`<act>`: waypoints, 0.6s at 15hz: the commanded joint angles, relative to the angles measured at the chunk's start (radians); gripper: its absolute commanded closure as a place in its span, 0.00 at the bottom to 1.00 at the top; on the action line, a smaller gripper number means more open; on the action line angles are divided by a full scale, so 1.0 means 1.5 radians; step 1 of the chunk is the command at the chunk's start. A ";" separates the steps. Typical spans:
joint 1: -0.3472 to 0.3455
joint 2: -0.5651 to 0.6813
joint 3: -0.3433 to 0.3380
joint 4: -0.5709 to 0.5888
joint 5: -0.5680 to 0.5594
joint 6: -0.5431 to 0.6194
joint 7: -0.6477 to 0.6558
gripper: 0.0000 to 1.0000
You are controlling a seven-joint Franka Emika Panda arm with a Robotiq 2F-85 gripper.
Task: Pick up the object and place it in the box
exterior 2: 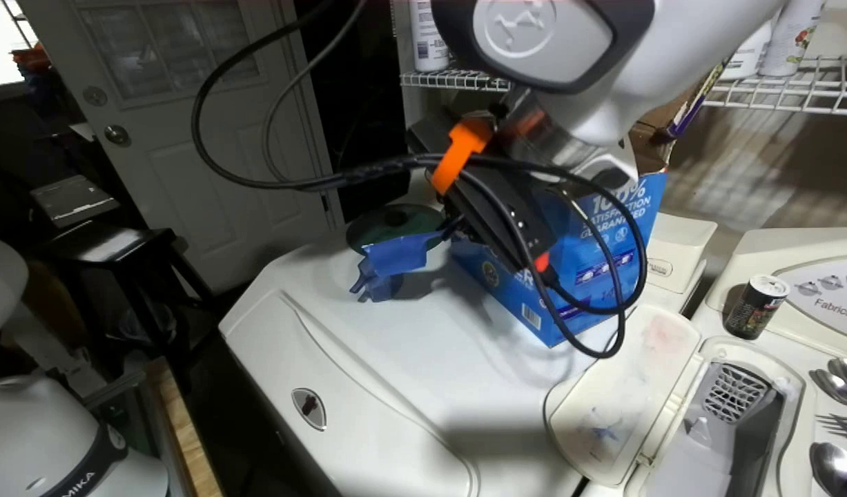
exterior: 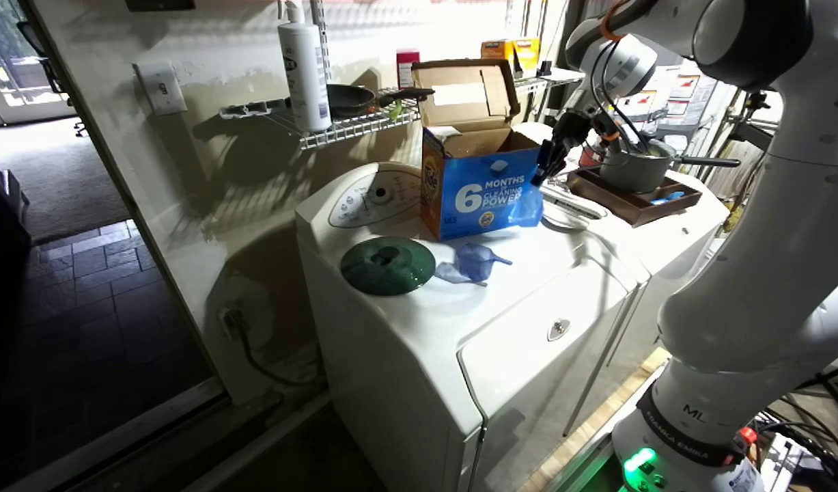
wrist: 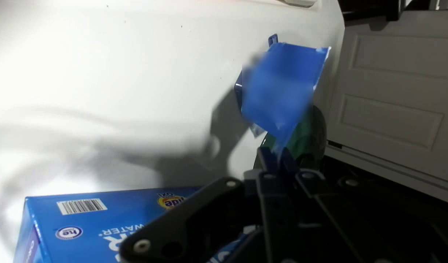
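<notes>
White appliance point(exterior: 453, 311) below, a blue sheet point(wrist: 282, 87) juts from the pincer point(wrist: 277, 157) closed on it.

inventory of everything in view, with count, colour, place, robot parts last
Machines: 2, white, side by side
Box: 1, blue and brown, on a machine top
Lid: 1, green, same machine top
Plastic piece: 1, translucent blue, beside lid
Tray: 1, brown, right of box in an exterior view
Saucepan: 1, grey, in or on tray
Wire shelving: at least 1, white, behind box
Frying pan: 1, black, wire shelving
Pump bottle: 1, white, wire shelving
Can: 1, black, machine marked Fabrics
Cutlery: several, silver, near can
Hinged compartment: 1, cream, open beside cutlery
Switch plate: 1, white, on wall
Door: 1, pale grey, background
Sheet: 1, blue, pinched outside box
Gripper: 1, black, shut on sheet
Arm: 1, white, extends over machines
</notes>
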 commanded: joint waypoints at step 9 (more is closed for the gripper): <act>0.092 -0.230 0.008 -0.005 -0.206 0.063 0.131 0.98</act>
